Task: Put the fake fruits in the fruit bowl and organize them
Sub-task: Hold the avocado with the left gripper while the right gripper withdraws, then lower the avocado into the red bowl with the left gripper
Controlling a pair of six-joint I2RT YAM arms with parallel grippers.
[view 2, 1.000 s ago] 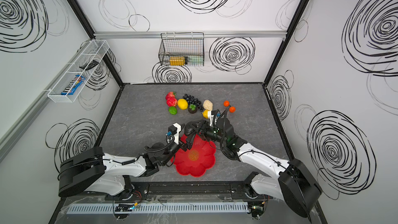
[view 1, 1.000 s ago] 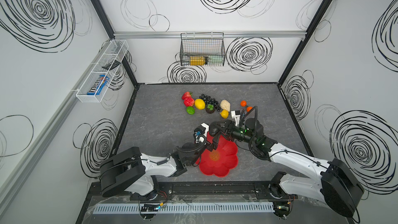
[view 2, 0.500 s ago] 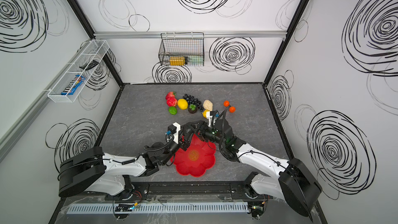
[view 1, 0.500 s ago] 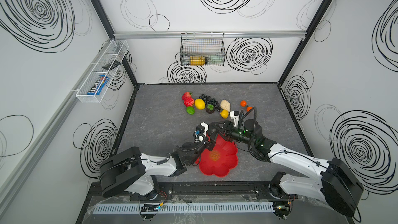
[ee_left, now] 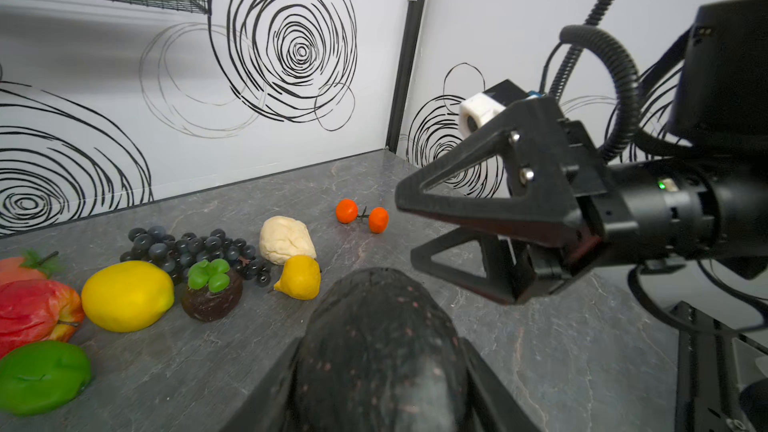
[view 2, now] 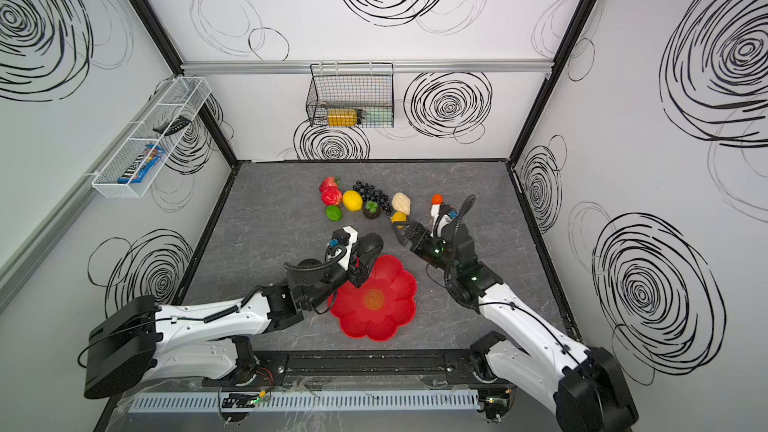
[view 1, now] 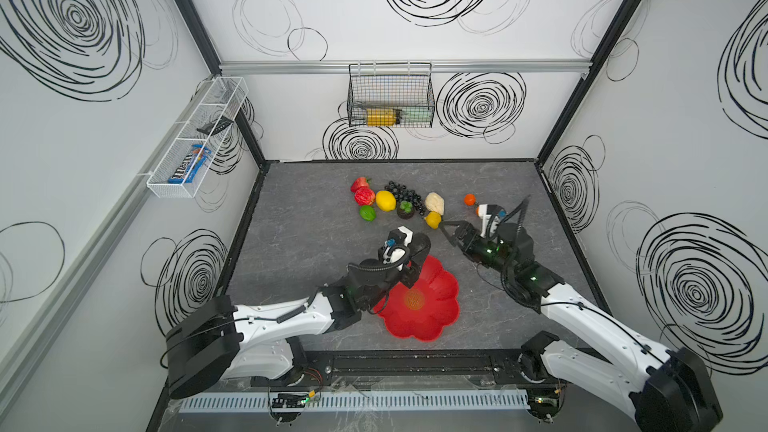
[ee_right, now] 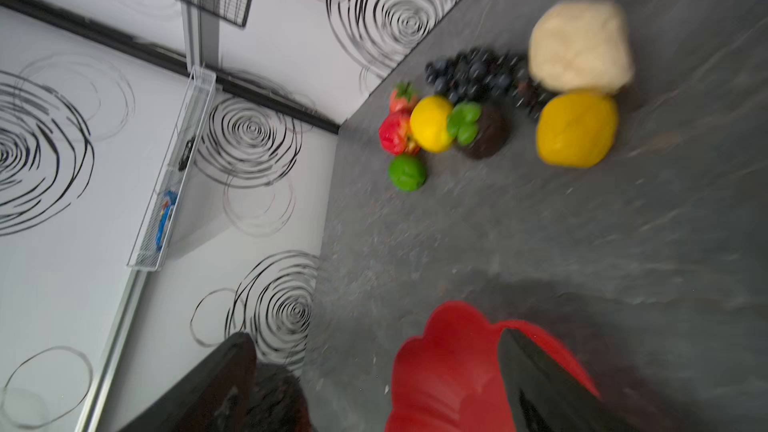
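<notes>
The left arm is stretched low from the near edge across the surface, and the left claw is clamped on the dark avocado, which is held at the far rim of the red fruit bowl. The right arm is bent at the elbow and reached inward, with the right claw spread wide, one finger above the other, just beside the small yellow lemon. The strawberry, red apple, larger lemon, lime, black grapes, mangosteen and beige lumpy fruit are clustered farther back, apart from the bowl.
</notes>
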